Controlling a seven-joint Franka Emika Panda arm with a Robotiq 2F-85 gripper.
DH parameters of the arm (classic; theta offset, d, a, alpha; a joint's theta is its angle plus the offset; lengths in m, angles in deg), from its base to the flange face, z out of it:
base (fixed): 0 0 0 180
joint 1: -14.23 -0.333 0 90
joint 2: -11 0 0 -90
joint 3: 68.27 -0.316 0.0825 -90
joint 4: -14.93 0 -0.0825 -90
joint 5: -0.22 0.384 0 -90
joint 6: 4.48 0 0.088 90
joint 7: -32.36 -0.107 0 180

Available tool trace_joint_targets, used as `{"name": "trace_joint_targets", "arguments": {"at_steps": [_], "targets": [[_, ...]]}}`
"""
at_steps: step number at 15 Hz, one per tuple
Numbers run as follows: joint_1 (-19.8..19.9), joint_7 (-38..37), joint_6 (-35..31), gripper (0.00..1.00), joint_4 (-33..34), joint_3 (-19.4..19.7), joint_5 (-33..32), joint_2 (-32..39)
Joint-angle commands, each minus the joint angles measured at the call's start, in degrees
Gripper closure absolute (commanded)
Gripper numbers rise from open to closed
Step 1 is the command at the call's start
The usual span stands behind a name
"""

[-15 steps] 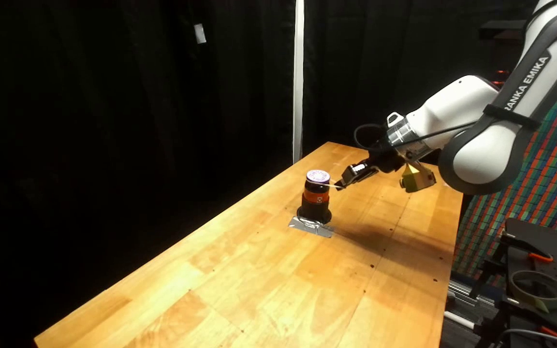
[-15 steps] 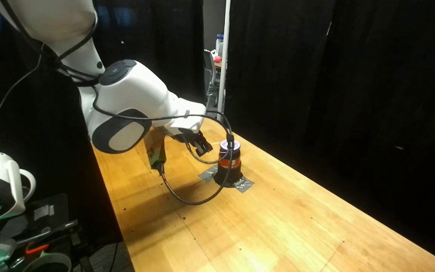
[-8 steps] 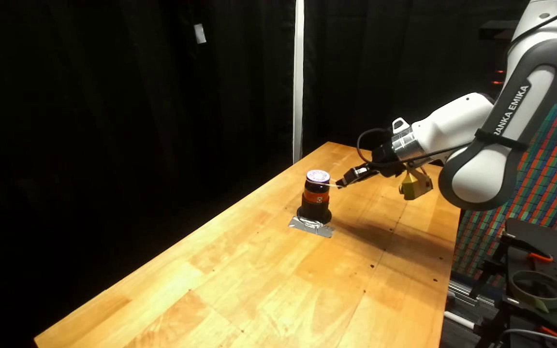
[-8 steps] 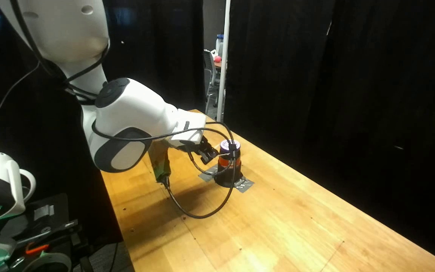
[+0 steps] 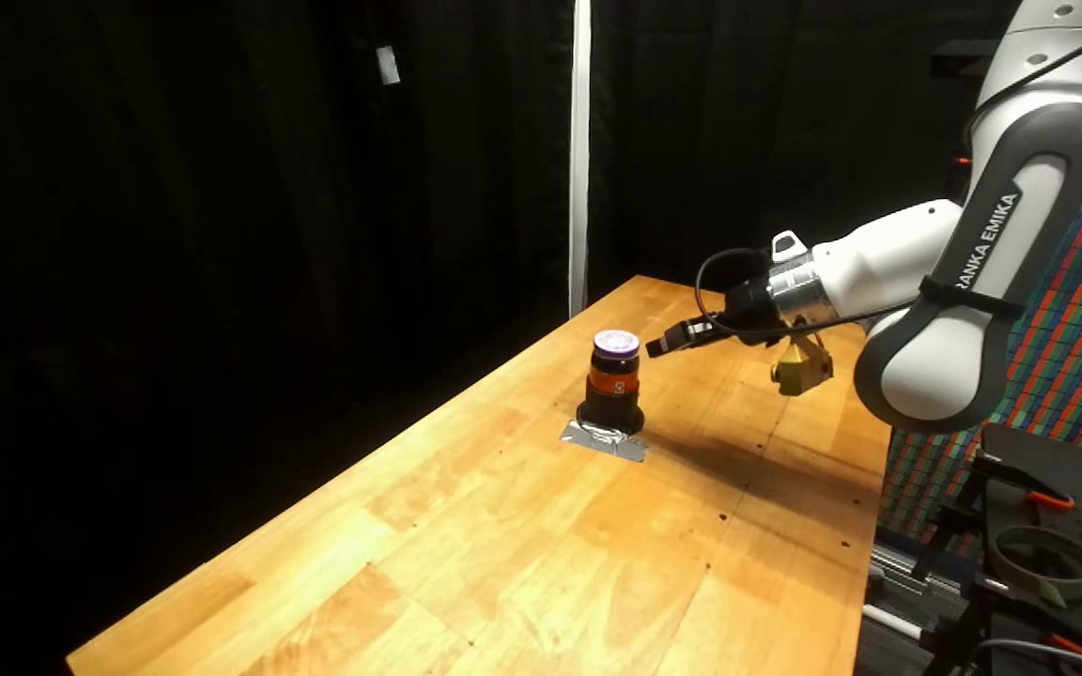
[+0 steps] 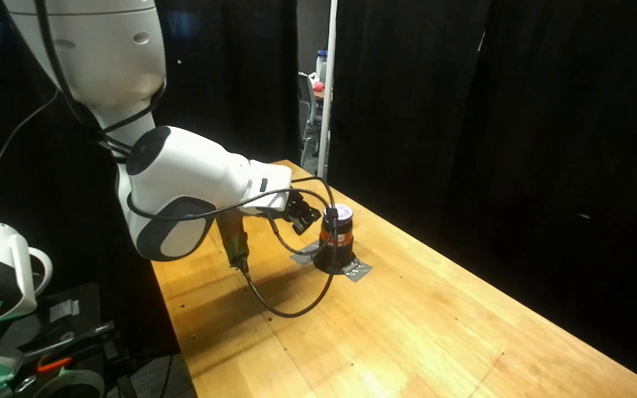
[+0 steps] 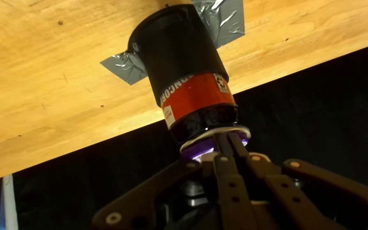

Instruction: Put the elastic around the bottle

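Observation:
The small dark bottle (image 5: 614, 383) with an orange-red band and purple-white top stands upright in a black holder (image 5: 610, 413) on the table. It also shows in an exterior view (image 6: 344, 237) and the wrist view (image 7: 200, 95). The pale elastic (image 7: 228, 128) lies along the lower edge of the purple cap on the visible side; the far side is hidden. My gripper (image 5: 651, 348) is beside the bottle's top, also seen here (image 6: 309, 222). In the wrist view its fingertips (image 7: 227, 135) are close together with a narrow gap and nothing seen between them, overlapping the cap.
Grey tape (image 5: 605, 441) fixes the holder to the wooden table (image 5: 503, 563). A black cable loop (image 6: 291, 315) hangs from the arm and passes in front of the bottle in an exterior view. A dark cart (image 5: 1058, 507) with a tape roll stands beside the table.
The elastic stretched between bottle and fingertips earlier; now no strand joins them. The forearm has come lower, and the fingertips have shifted slightly up and toward the bottle.

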Motion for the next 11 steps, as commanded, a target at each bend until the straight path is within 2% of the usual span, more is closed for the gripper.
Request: {"name": "trace_joint_targets", "arguments": {"at_steps": [1, 4, 6, 7, 8, 9, 11], "targets": [[-1.7, -1.1, -5.2, 0.93, 1.0, 1.4, -1.1, 1.7], [-2.6, -0.3, -6.6, 0.92, 1.6, 2.0, -0.7, 2.3], [-2.9, -0.2, -5.3, 0.92, 1.5, 2.3, -0.2, 1.9], [-2.9, 0.0, -1.7, 0.68, 1.0, 2.3, 0.1, 0.5], [-2.8, -0.1, 2.9, 0.67, 0.2, 2.3, 0.5, -1.2], [-2.6, -0.1, 10.2, 0.60, -1.1, 2.2, 0.9, -3.7], [-4.0, 1.6, 19.4, 0.46, -2.3, 3.4, 4.0, -6.7]]}}
